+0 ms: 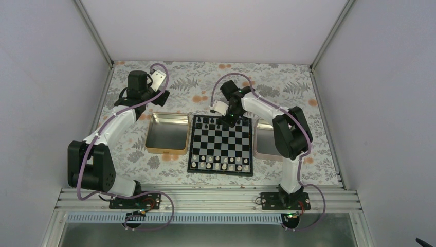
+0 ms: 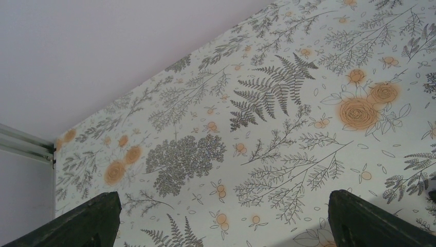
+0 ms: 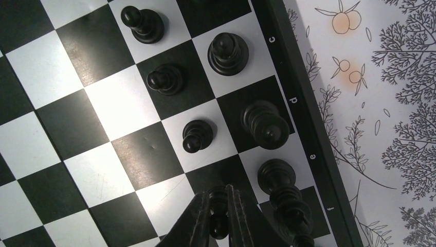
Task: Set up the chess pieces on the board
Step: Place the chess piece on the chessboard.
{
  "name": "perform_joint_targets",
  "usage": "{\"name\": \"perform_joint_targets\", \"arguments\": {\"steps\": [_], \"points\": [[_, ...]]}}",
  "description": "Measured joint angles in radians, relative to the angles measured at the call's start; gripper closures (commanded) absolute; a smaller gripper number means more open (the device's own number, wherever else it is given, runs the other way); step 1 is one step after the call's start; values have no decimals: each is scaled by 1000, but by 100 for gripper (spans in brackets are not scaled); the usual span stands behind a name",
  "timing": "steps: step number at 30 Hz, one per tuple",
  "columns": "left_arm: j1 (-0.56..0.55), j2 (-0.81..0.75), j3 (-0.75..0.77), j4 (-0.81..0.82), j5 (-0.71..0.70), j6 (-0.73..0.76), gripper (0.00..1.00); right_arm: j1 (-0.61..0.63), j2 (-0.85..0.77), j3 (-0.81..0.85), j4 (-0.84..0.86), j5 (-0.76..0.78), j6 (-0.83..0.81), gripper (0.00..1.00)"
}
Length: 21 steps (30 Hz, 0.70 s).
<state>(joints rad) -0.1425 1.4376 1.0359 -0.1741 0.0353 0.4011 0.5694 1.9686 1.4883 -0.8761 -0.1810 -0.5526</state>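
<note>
Right wrist view is being filled by the small square chessboard (image 3: 303, 118) with black and pale squares and a black lettered border. The right claw (image 3: 218, 222) is being held low over it, at its far rows. Its two dark fingers are being clenched on a tiny black pawn (image 3: 218, 198), pinched between the tips. Just right of the claw, a taller black piece (image 3: 294, 211) is being shown crowding close beside the fingers. Two more tall black pieces (image 3: 265, 123) are being shown ahead of it along the border. Ahead and slightly left of the claw, three black pawns (image 3: 198, 135) are being shown one to a square.

From above, small white pieces (image 1: 221, 163) are being shown on the board rows well behind the right claw. A pale rectangular metal tray (image 1: 263, 141) to its right is being partly hidden by the right arm (image 1: 290, 134). The left claw (image 2: 224, 199) is being held released, fingers spread wide over the floral table cover (image 2: 267, 103). It is well apart from the board, past a gold rectangular metal tray (image 1: 165, 151).
</note>
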Motion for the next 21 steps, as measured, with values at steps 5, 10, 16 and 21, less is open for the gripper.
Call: {"name": "perform_joint_targets", "arguments": {"steps": [5, 10, 16, 21], "points": [[0, 0, 0, 0, 0, 0, 0, 0, 3, 0, 0, 0, -1, 87], [0, 0, 0, 0, 0, 0, 0, 0, 8, 0, -1, 0, -3, 82], [0, 0, 0, -1, 4, 1, 0, 0, 8, 0, -5, -1, -5, 76], [0, 0, 0, 0, 3, 3, 0, -5, -19, -2, -35, 6, -4, 70]]}}
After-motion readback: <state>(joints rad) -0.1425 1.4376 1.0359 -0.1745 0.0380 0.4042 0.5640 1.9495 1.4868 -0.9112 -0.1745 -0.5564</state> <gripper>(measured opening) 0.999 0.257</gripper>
